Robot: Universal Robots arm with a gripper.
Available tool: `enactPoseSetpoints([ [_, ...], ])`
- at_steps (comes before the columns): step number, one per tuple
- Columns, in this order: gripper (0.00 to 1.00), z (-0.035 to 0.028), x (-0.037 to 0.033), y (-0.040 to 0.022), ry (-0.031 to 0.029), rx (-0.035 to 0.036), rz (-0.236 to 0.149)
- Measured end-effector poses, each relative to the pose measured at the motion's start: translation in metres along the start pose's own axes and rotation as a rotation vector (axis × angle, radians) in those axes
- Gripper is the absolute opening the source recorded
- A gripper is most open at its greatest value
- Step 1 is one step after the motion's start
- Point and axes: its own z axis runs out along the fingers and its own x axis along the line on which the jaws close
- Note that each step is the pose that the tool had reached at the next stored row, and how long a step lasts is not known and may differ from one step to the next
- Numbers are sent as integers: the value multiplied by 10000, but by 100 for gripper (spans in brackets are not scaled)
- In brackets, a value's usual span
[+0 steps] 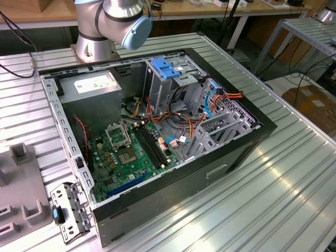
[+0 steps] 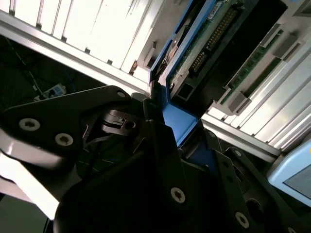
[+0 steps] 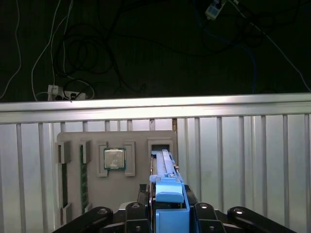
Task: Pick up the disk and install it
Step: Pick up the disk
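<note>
Disk [image 3: 163, 164] stands on edge in a grey tray's [image 3: 138, 141] slot, its long axis running straight away from the gripper [image 3: 170, 218] (fingers clamped on its blue rail [image 3: 170, 198]) — the arm base [image 1: 94, 47] sits at eleven o'clock of the computer case [image 1: 173, 202] in the exterior view.

Arm [image 1: 113, 18]: silver-grey metal, cylindrical joint housings, smooth finish; one round pale-blue end cap [image 1: 137, 30]; silver base column [image 1: 93, 47]

Gripper [image 3: 168, 213]: matte black in both wrist views; flat angular plates and link bars with rounded ends

Second wrist view: bright silver socket-head screws [image 2: 29, 124] in round recessed seats, two close together on one plate, others single; pale grey-white part [image 2: 22, 182] behind the black plates

First wrist view: glossy domed pivots [image 3: 102, 211] along the links, two on each side of the centre
</note>
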Motion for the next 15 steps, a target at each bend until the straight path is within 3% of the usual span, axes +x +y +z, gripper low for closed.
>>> enactPoseSetpoints([
  [15,37,-154,3,-2,1,-3,0],
])
